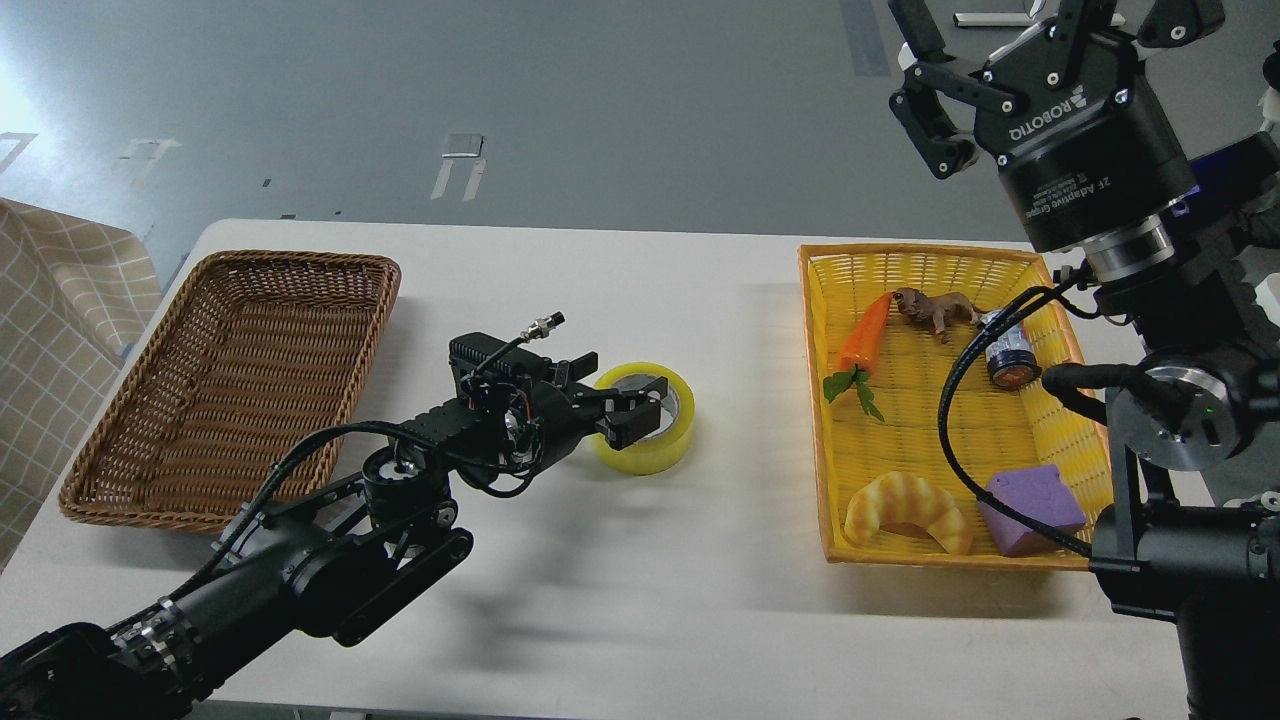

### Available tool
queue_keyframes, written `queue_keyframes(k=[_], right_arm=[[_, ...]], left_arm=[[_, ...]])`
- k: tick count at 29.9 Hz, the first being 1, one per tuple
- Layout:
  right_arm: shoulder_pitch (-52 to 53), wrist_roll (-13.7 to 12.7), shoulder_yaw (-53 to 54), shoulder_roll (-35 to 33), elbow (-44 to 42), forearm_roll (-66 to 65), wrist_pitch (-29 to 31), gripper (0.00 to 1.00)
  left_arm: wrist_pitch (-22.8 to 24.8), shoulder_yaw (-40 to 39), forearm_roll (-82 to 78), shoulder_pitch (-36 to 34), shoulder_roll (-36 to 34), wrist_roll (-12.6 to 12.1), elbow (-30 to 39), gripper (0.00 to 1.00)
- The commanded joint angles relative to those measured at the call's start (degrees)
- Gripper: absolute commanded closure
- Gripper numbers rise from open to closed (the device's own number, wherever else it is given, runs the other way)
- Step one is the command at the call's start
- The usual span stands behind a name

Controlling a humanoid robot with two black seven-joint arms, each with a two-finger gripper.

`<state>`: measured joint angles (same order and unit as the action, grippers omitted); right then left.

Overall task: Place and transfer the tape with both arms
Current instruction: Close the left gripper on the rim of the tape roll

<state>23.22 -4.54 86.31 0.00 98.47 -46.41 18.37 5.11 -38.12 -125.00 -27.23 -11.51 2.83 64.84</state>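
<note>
The tape (668, 447), a thick yellow roll with a whitish core, lies flat on the white table (640, 600) near the middle. My left gripper (628, 408) reaches in from the left. It is open, with its fingertips (622, 430) over the roll's left rim and core hole. I cannot tell whether they touch the roll. My right gripper (1035, 25) is raised high at the top right, above the far end of the yellow basket. It is open and empty, and its fingertips are partly cut off by the top edge.
An empty brown wicker basket (230, 380) stands at the left. The yellow basket (815, 400) at the right holds a toy carrot (865, 335), a brown toy animal (935, 310), a small can (1005, 355), a striped croissant toy (905, 505) and a purple block (1030, 505). A checked cloth (50, 320) hangs at the far left.
</note>
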Motion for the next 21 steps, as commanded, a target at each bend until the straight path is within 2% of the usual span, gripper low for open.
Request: queue_keyframes(k=[1,14,18,21], right_arm=[[-0.3,0.0,0.2,0.0,0.1,-0.1,0.0,0.00],[-1.1,0.0,1.2,0.0,0.1,0.0,0.0,0.00],[-1.2,0.0,1.2,0.0,0.0,0.0,0.0,0.00],[-1.2,0.0,1.1,0.0,0.1,0.0,0.0,0.00]], left_arm=[[0.0,1.9,0.0,-1.4,-0.5,0.1,-0.9,0.03],[0.0,4.0,0.0,-4.1,-0.5,0.4,-6.1,0.08],[0.0,4.0,0.0,-4.1,-1.0,0.6,-6.7,0.19],[0.0,4.1,0.0,-4.1,-1.0,0.6,-7.9,0.19]])
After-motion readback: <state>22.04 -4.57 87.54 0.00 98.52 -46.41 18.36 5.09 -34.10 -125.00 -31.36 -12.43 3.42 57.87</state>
